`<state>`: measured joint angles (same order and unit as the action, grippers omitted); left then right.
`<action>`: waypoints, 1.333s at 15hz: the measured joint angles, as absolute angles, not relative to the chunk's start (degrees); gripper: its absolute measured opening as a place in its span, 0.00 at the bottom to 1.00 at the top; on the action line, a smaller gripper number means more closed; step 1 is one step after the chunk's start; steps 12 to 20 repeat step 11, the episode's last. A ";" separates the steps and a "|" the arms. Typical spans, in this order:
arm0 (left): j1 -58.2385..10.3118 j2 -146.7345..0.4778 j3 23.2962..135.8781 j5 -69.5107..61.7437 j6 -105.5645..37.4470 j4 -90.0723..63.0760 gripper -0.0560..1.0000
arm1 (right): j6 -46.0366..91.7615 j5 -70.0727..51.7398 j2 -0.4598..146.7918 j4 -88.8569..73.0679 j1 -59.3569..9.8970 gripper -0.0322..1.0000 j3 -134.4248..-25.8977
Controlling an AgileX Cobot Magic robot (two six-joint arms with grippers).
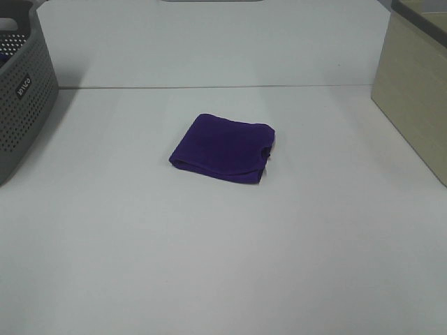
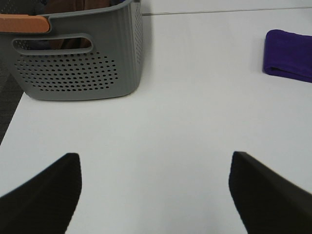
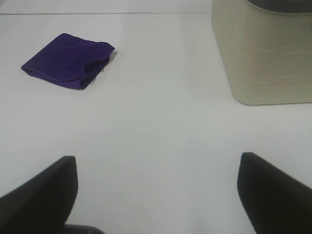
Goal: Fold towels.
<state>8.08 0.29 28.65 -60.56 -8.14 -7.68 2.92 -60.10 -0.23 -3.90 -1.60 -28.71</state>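
A deep purple towel point(image 1: 223, 149) lies folded into a small square in the middle of the white table. It also shows in the left wrist view point(image 2: 289, 55) and in the right wrist view point(image 3: 68, 60). No arm shows in the exterior high view. My left gripper point(image 2: 155, 195) is open and empty over bare table, well short of the towel. My right gripper point(image 3: 157, 195) is open and empty too, away from the towel. No white tag shows on the towel.
A grey perforated basket point(image 1: 21, 98) stands at the table's left edge; it shows in the left wrist view point(image 2: 78, 58) with an orange item inside. A beige bin point(image 1: 415, 98) stands at the right; it shows in the right wrist view point(image 3: 263, 53).
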 joint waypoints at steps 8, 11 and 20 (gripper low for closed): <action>8.08 0.29 28.65 -60.50 -8.14 -7.73 0.78 | 2.92 -60.10 -0.23 -3.90 -1.60 0.87 -28.71; 8.08 0.29 28.65 -60.50 -8.14 -7.73 0.78 | 2.92 -60.10 -0.23 -3.90 -1.60 0.87 -28.71; 8.08 0.29 28.65 -60.50 -8.14 -7.73 0.78 | 2.92 -60.10 -0.23 -3.90 -1.60 0.87 -28.71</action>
